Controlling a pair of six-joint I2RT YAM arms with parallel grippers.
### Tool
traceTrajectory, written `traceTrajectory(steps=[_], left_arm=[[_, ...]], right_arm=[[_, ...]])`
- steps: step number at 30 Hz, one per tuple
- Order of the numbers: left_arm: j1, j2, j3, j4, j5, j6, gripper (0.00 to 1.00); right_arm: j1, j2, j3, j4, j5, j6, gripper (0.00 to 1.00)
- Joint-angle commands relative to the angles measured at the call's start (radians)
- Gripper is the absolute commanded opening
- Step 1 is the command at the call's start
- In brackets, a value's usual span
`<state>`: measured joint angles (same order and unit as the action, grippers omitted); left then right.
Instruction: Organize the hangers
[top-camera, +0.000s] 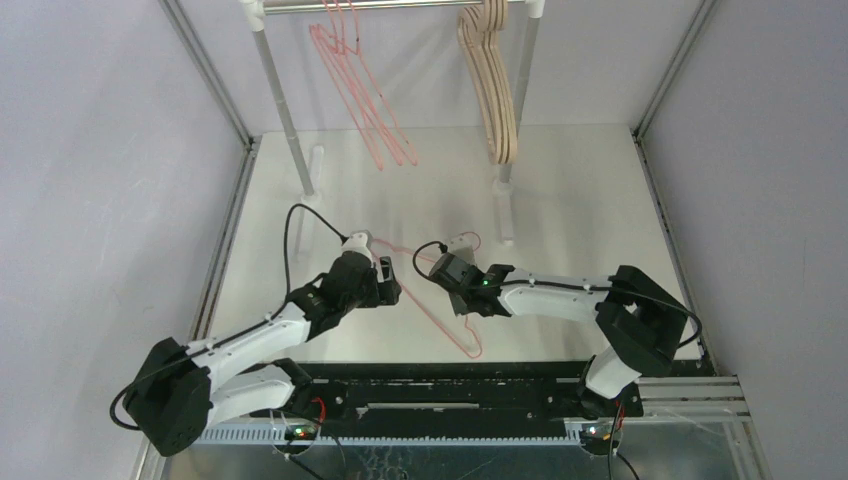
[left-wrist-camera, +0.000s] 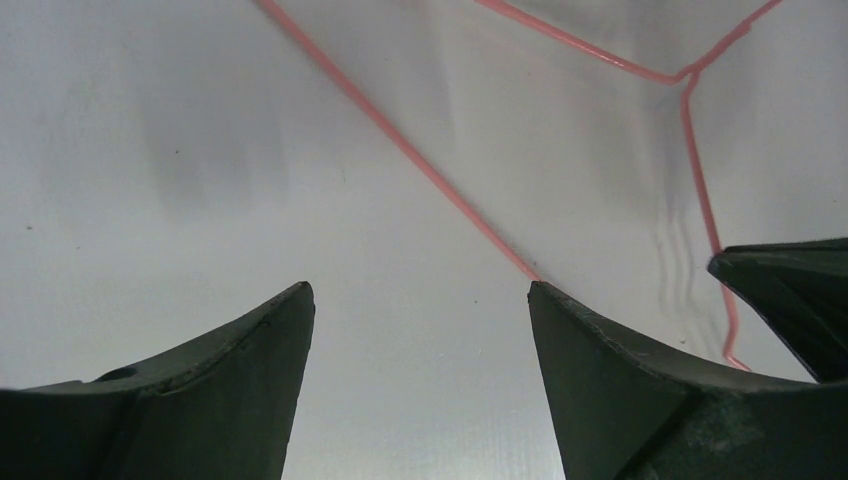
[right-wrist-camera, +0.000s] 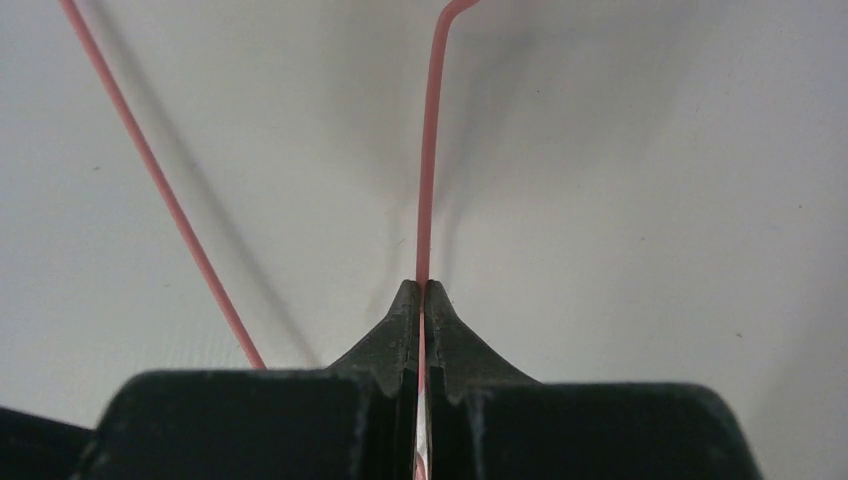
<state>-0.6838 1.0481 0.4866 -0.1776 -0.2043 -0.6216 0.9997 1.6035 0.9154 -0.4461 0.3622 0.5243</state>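
Observation:
One thin pink-red wire hanger (top-camera: 462, 340) is raised a little off the white table between my two grippers. In the right wrist view my right gripper (right-wrist-camera: 421, 287) is shut on a straight stretch of its wire (right-wrist-camera: 428, 150), close to the hook end. My left gripper (left-wrist-camera: 420, 290) is open just above the table, and another side of the wire (left-wrist-camera: 420, 170) runs up to its right fingertip (left-wrist-camera: 545, 300). At the back, several pink wire hangers (top-camera: 360, 90) and several beige wooden hangers (top-camera: 495, 90) hang from the rail.
The silver rail (top-camera: 400, 5) crosses the top of the overhead view on two upright posts (top-camera: 285, 110) (top-camera: 515, 110) that stand on the table's far half. Grey walls and metal frame bars (top-camera: 225, 250) enclose the table. The right gripper's dark finger (left-wrist-camera: 790, 290) shows at the left wrist view's right edge.

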Motion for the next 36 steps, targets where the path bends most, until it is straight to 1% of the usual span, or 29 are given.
traceTrajectory(steps=[1,10,19,23,28,30,32,34,36], left_arm=[[0.004,0.063,0.025,0.089,0.029,-0.009,0.82],[0.001,0.194,0.072,0.198,0.093,-0.016,0.81],[-0.041,0.335,0.098,0.276,0.082,-0.027,0.79],[-0.056,0.351,0.094,0.289,0.094,-0.042,0.78],[-0.072,0.322,0.072,0.281,0.090,-0.044,0.76],[-0.074,0.319,0.065,0.285,0.085,-0.074,0.75],[-0.074,0.333,0.071,0.291,0.086,-0.075,0.72],[-0.075,0.357,0.082,0.304,0.100,-0.077,0.67],[-0.078,0.390,0.085,0.332,0.122,-0.081,0.58]], right_arm=[[0.030,-0.082,-0.013,0.036,0.046,-0.027,0.00],[0.048,-0.114,-0.043,0.069,0.057,-0.038,0.00],[0.050,-0.136,-0.041,0.071,0.057,-0.041,0.00],[0.053,-0.152,-0.043,0.060,0.066,-0.039,0.00],[0.056,-0.162,-0.042,0.063,0.072,-0.034,0.00],[0.058,-0.160,-0.042,0.068,0.068,-0.033,0.00],[0.063,-0.161,-0.042,0.070,0.066,-0.033,0.00],[0.066,-0.166,-0.042,0.070,0.067,-0.030,0.00],[0.069,-0.176,-0.042,0.066,0.071,-0.027,0.00]])
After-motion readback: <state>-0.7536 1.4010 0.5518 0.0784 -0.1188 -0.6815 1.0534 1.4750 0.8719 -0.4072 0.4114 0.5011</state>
